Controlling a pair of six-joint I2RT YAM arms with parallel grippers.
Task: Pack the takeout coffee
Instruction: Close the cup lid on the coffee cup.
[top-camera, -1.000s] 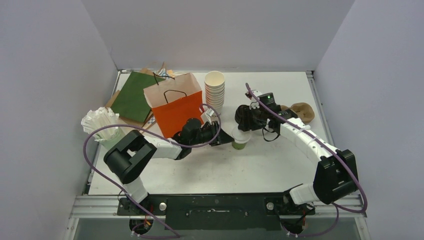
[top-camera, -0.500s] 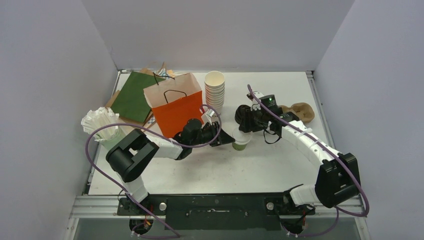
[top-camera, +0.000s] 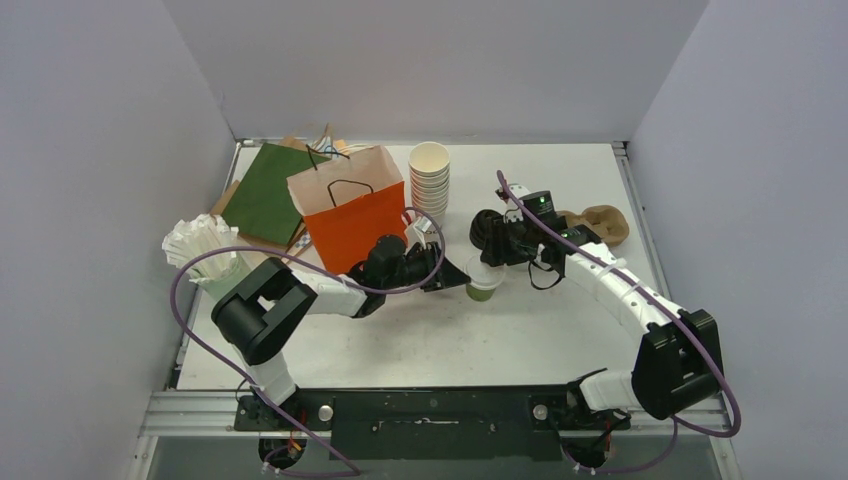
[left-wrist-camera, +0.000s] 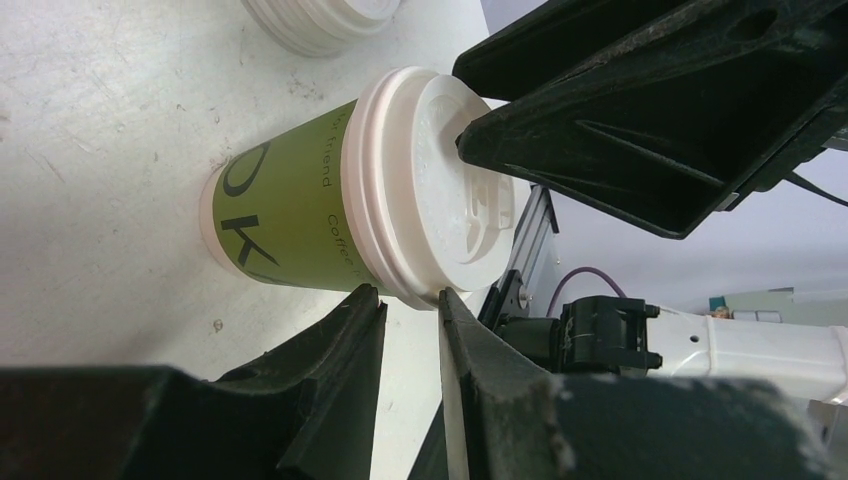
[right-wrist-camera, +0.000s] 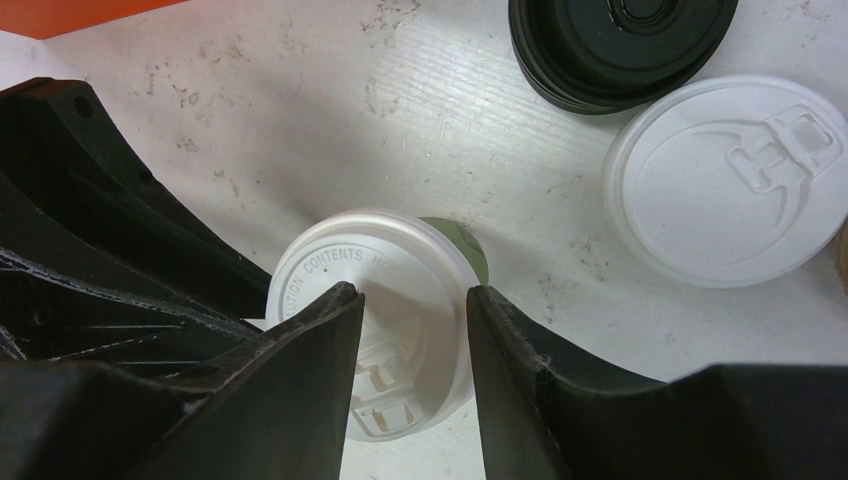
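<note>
item: one takeout coffee (top-camera: 484, 283), a paper cup with olive-green sides and dark lettering, capped by a white plastic lid.
position: upright on the table (top-camera: 420, 340), out in the open and not in any bag; to the right of the orange paper bag (top-camera: 350, 210) and nearer the arms than the stack of lidless white cups (top-camera: 430, 180).
left gripper (top-camera: 458, 279): reaches in low from the cup's left side. in its wrist view its fingers (left-wrist-camera: 330, 380) stand a narrow gap apart, with the tips right at the edge of the lid's rim; whether they pinch that rim cannot be told.
right gripper (top-camera: 492, 262): comes in from the far right, over the cup. its fingers (right-wrist-camera: 300, 400) are parted about halfway with nothing between them, the tips over the lid's top. in the left wrist view, one right finger (left-wrist-camera: 600, 120) touches the lid's face.
lid seating: the rim looks level on the cup in the left wrist view.
loose white lid (right-wrist-camera: 725, 180): flat on the table, near the cup, apart from it.
black lids (right-wrist-camera: 620, 40): a stack, just beside the loose white lid.
orange paper bag: upright, mouth open, handles up.
green bag (top-camera: 265, 193): lying flat, behind and to the left of the orange one.
</note>
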